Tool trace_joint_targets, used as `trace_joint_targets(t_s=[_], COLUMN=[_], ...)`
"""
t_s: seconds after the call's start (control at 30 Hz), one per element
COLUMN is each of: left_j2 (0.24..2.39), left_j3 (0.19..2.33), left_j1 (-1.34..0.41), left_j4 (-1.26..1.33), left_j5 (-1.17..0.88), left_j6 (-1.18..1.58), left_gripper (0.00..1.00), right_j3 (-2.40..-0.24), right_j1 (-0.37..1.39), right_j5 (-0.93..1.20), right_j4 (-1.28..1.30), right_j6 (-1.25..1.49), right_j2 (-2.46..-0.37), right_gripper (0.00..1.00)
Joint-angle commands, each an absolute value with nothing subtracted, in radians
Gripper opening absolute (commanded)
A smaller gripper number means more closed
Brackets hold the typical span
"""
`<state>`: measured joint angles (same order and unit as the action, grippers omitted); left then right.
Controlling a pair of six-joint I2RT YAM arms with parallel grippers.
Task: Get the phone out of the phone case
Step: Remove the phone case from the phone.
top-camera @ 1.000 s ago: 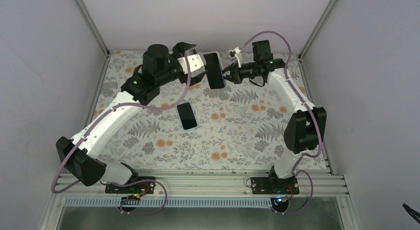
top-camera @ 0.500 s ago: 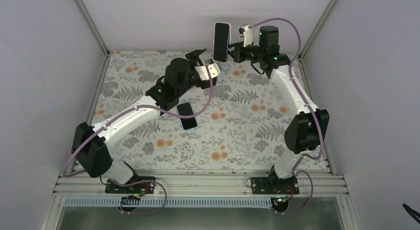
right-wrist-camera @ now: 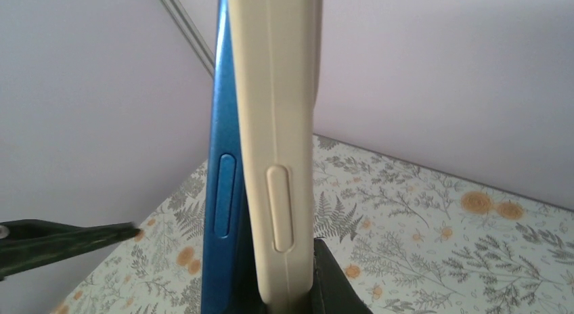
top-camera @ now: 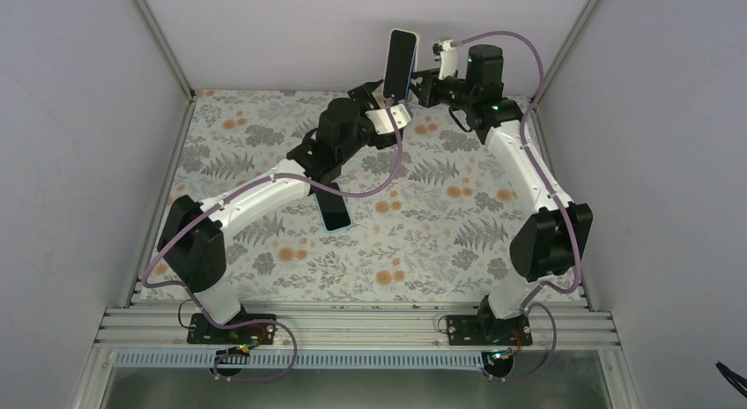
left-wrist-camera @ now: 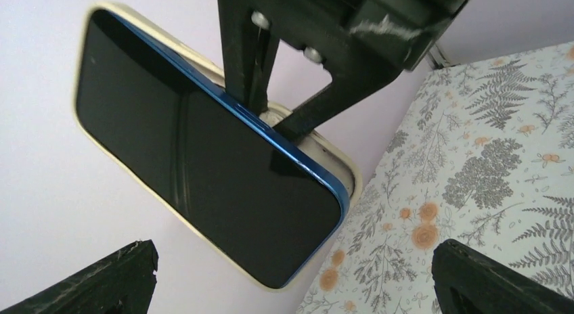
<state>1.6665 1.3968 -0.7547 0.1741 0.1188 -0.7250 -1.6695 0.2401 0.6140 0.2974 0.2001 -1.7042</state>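
One blue phone [left-wrist-camera: 203, 172], half-seated in one cream phone case [right-wrist-camera: 277, 124], stands upright above the bench's [top-camera: 440, 233] far edge, gripped by the right hand [top-camera: 417, 81]. The left hand [top-camera: 385, 105] gapes just beside it. A second phone [top-camera: 333, 208] lies flat, partly under the left arm [top-camera: 264, 189].

"Where does the left arm [top-camera: 255, 197] sit?"

"It reaches from its base toward the far middle, with the elbow low on the left side. The left hand [top-camera: 385, 105] points roughly level, its two fingers spread wide apart."

"And the right arm [top-camera: 528, 175]?"

"Its elbow juts out on the right and the forearm runs to the far edge, wrist turned left. The right hand [top-camera: 421, 81] is raised, fingers clamped on the phone case [right-wrist-camera: 281, 91], just beside the left hand."
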Motion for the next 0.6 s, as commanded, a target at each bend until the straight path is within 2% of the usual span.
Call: trace_joint_targets(t_s=[0.0, 0.57], left_j2=[1.687, 1.753], left_j3=[1.458, 1.568], left_j1=[-0.758, -0.764], left_j4=[0.217, 0.161], left_j5=[0.146, 0.149], left_j6=[-0.705, -0.673], left_gripper=[1.00, 1.00], right_j3=[-1.653, -1.632], right_j1=[0.235, 0.235], right_j5=[0.626, 0.651], right_j4=[0.189, 0.174], right_j6=[0.223, 0.225], right_j2=[-1.624, -1.600], right_gripper=[0.03, 0.03])
